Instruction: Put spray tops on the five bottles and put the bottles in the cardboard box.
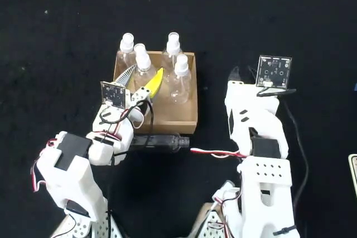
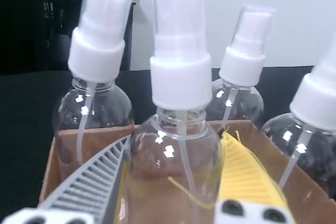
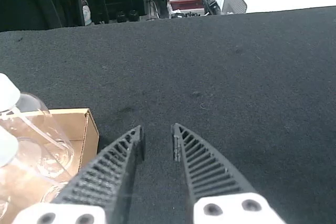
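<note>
The left hand (image 1: 148, 71) grips one clear spray-topped plastic bottle (image 2: 176, 150) inside the brown cardboard box (image 1: 174, 120) beside three others (image 1: 181, 81), while the right hand (image 3: 158, 128) hangs slightly parted and empty, and seemingly a fifth bottle (image 1: 162, 141), lying behind the left hand, remains.

lying bottle (image 1: 167, 141): part-hidden by left arm (image 1: 83, 157) | one boxed bottle (image 2: 315, 108): edge-cropped

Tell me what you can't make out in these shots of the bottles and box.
High view: the left arm covers one end of the lying bottle, and it is too dark to tell whether a top is on.
Left wrist view: the left claw and the gripped bottle hide the floor of the cardboard box.
Right wrist view: the picture's edge cuts off two bottles.
</note>
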`<state>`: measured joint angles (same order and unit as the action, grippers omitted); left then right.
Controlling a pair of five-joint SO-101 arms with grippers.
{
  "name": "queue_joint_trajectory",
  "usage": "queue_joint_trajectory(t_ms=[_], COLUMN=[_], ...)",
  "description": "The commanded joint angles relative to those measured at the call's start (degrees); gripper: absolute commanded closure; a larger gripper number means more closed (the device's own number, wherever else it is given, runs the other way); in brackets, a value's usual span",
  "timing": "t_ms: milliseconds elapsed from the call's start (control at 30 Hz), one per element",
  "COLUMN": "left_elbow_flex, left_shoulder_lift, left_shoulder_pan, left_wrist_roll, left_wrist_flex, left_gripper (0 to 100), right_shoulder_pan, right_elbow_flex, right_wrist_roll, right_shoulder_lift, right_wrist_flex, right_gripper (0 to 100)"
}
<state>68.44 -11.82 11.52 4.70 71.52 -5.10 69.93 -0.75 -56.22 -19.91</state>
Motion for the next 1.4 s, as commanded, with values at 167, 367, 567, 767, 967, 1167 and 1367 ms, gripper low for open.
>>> queue_joint_trajectory(t_ms=[167,367,567,767,967,1167,1367], left_elbow_flex=[0.22,0.57,0.75,0.75,1.63,2.33,2.24], left_shoulder_lift=[0.44,0.53,0.44,0.44,0.53,1.05,1.14], left_shoulder_pan=[-0.4,-0.66,-0.75,-0.75,-0.84,-0.84,-0.84], left_wrist_roll=[0.09,0.09,0.44,0.44,0.18,0.18,0.09], left_wrist_flex=[-0.09,-0.09,-0.18,-0.18,-0.18,0.18,0.18], left_gripper=[79,78,71,71,71,71,71], right_shoulder_pan=[-1.41,-1.41,-1.41,-1.41,-1.41,-1.41,-1.41], right_elbow_flex=[-0.4,-0.4,-0.4,-0.4,-0.4,-0.4,-0.4], right_wrist_roll=[0.53,0.53,0.53,0.53,0.53,0.62,0.62], right_shoulder_lift=[0.13,0.13,0.13,0.13,0.13,0.13,0.13], right_wrist_flex=[1.93,1.93,1.93,1.93,1.93,1.93,1.93], right_gripper=[92.8,92.8,92.8,92.8,92.8,92.8,92.8])
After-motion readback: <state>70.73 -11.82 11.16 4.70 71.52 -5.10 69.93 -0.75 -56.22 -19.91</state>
